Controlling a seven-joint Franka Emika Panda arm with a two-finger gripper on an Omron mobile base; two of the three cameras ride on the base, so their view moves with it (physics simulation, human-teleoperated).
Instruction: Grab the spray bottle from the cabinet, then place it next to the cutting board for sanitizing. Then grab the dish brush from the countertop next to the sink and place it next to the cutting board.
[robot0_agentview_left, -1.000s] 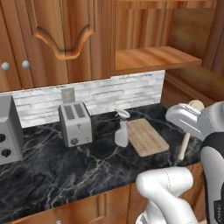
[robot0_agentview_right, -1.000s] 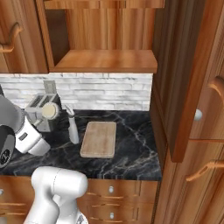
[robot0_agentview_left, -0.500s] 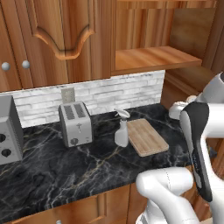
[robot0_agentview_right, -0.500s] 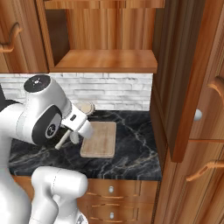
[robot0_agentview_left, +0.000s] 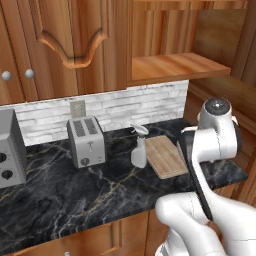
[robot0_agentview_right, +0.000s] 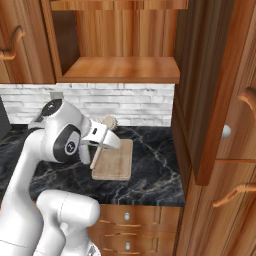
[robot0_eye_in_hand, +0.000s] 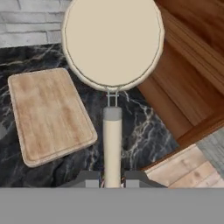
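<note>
The gripper was clamped tight on the wooden handle of the dish brush, carried in the air above the black marble countertop on the open side of the cutting board, away from the spray bottle. That bottle already stood upright just beside the board, on its toaster side. To do this step well, the arm should lower the brush onto bare counter close by the board's free edge, not on the board itself, and let go only once the head rests
</note>
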